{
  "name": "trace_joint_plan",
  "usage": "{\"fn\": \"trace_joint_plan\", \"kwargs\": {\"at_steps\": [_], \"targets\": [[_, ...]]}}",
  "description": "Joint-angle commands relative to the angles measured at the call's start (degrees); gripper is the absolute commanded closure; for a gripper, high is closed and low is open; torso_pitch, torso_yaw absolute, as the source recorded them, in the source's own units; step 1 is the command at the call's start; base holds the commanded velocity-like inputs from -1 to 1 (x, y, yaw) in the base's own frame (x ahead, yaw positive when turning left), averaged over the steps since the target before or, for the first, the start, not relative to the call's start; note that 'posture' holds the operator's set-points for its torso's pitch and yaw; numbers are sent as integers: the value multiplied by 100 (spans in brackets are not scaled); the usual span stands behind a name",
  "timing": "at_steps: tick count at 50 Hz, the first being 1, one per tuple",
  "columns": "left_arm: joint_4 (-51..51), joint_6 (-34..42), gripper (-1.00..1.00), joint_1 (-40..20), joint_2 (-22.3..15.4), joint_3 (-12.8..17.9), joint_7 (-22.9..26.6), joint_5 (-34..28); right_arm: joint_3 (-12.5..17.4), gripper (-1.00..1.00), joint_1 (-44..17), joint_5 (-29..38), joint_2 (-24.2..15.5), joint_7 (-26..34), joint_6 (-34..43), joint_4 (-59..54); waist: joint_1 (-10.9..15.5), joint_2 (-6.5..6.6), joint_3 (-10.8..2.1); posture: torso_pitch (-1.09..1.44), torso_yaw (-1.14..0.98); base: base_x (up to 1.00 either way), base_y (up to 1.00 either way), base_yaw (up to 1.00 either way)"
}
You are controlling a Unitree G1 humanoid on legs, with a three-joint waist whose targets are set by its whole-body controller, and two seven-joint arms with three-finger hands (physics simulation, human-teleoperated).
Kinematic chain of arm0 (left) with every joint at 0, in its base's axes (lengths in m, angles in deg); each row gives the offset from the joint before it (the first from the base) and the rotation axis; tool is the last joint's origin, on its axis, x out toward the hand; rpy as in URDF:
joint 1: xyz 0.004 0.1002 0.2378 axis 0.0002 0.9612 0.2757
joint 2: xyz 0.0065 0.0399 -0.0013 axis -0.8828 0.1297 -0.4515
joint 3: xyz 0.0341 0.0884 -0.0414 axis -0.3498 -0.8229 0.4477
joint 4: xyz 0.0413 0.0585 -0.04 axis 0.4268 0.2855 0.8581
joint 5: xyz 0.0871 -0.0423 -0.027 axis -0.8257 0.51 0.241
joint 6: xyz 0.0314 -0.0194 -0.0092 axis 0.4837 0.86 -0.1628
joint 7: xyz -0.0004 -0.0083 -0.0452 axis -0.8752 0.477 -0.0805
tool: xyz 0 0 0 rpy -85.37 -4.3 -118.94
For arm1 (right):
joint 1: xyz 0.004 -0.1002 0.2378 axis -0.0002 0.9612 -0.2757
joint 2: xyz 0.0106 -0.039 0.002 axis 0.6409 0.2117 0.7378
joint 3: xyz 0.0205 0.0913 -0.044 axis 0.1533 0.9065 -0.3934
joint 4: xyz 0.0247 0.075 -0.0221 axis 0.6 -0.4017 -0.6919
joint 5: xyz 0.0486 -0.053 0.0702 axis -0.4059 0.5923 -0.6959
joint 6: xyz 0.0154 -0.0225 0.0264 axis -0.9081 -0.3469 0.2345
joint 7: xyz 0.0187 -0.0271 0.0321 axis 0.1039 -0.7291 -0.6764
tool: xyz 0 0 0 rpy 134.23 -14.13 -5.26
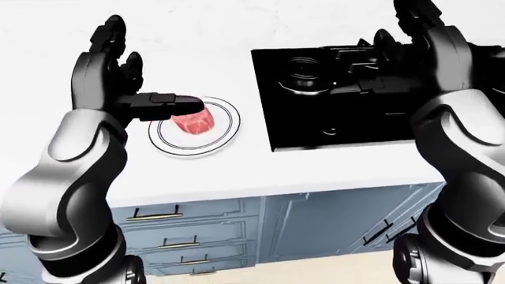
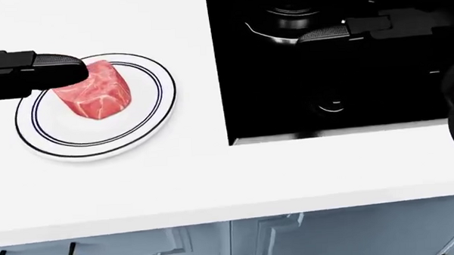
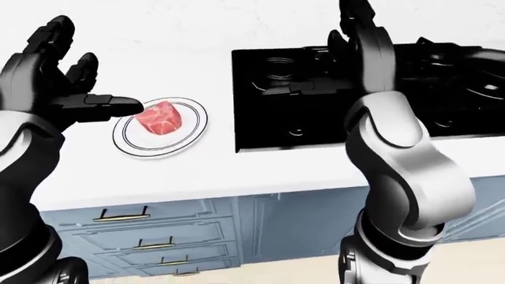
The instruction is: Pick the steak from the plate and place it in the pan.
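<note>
A raw red steak (image 2: 95, 92) lies on a white plate with blue rings (image 2: 139, 122) on the white counter. My left hand (image 1: 154, 71) is open, fingers raised, and its thumb (image 2: 47, 64) reaches in from the left across the steak's upper left edge. Nothing is closed round the steak. My right hand (image 3: 339, 53) is open too, held up above the black stove (image 2: 347, 89), with its thumb (image 2: 322, 34) pointing left. At the stove's right end a dark round rim (image 3: 473, 59) looks like the pan, though it hardly stands out from the black.
A burner ring (image 1: 302, 65) sits at the stove's upper left and a knob (image 2: 332, 105) near its lower edge. The counter's edge (image 2: 215, 210) runs below the plate. Under it are blue drawers with brass handles (image 1: 154, 214).
</note>
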Motion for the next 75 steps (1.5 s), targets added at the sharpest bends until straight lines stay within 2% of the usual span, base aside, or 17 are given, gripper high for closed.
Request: {"fn": "trace_joint_plan", "kwargs": {"at_steps": [1, 3, 7, 9, 11, 12, 14, 21, 23, 25, 27, 29, 37, 47, 56, 67, 75], "targets": [[-190, -238, -100, -208, -65, 39, 23, -4, 74, -100, -171, 109, -82, 1, -220, 155, -3, 78, -320, 0, 0, 0, 0, 8], [-201, -221, -100, -214, -63, 39, 18, -2, 73, -100, -150, 147, -81, 45, -238, 145, 178, 51, -272, 0, 0, 0, 0, 78], [-175, -252, -100, -207, -57, 31, 28, -20, 68, -100, -175, 192, -66, 73, -224, 140, 176, -24, -193, 0, 0, 0, 0, 100], [-205, -189, -100, -236, -62, 47, 9, -4, 66, -100, -175, 241, -59, 85, -236, 132, 157, -199, -144, 0, 0, 0, 0, 100], [-167, -247, -100, -214, -62, 44, 23, -18, 83, -100, -187, 267, -45, 90, -234, 127, 99, -548, -117, 0, 0, 0, 0, 100], [-203, -227, -100, -198, -55, 44, 15, -12, 80, -100, -169, 319, -52, 83, -275, 100, 129, -359, -123, 0, 0, 0, 0, 100], [-202, -232, -100, -189, -49, 39, 15, -15, 80, -100, -160, 355, -48, 89, -275, 117, 86, -428, -209, 0, 0, 0, 0, 52], [-208, -293, -100, -101, -18, 15, 37, -50, 102, -100, -160, 400, -31, 88, -186, 155, 80, -161, -41, 0, 0, 0, 0, 0], [-185, -328, -100, -81, 17, -4, 57, -57, 103, -100, -172, 411, -31, 95, -159, 157, 17, -10, -54, 0, 0, 0, 0, 0], [-60, -503, -100, 16, 73, -69, 117, -136, 102, -100, -178, 415, -19, 110, -145, 171, -48, 247, -119, 0, 0, 0, 0, 0], [-31, -532, -100, 29, 87, -81, 151, -166, 100, -100, -190, 420, -23, 122, -124, 179, -62, 160, -78, 0, 0, 0, 0, 0], [-11, -567, -100, 54, 105, -84, 180, -195, 103, -100, -193, 427, -16, 131, -134, 179, -65, 134, -155, 0, 0, 0, 0, 0], [92, -756, -100, 98, 245, -174, 293, -330, 124, -100, -200, 386, -14, 153, -134, 214, 9, 33, -191, 0, 0, 0, 0, 0], [595, -1086, -100, -10, 550, -524, 494, -506, 119, -100, -195, 422, -22, 171, -111, 213, 68, 5, -222, 0, 0, 0, 0, 0], [1321, -1497, -100, -278, 826, -929, 1010, -1190, 163, -100, -196, 388, -64, 170, -141, 187, 73, -19, -231, 0, 0, 0, 0, 0], [1899, -1891, -100, -346, 1106, -1200, 1737, -1992, 193, -100, -226, 313, -99, 138, -75, 239, 73, -56, -239, 0, 0, 0, 0, 0], [1987, -2019, -100, -242, 1195, -1241, 2090, -2383, 200, -100, -205, 283, -122, 132, -123, 216, 66, -76, -240, 0, 0, 0, 0, 0]]}}
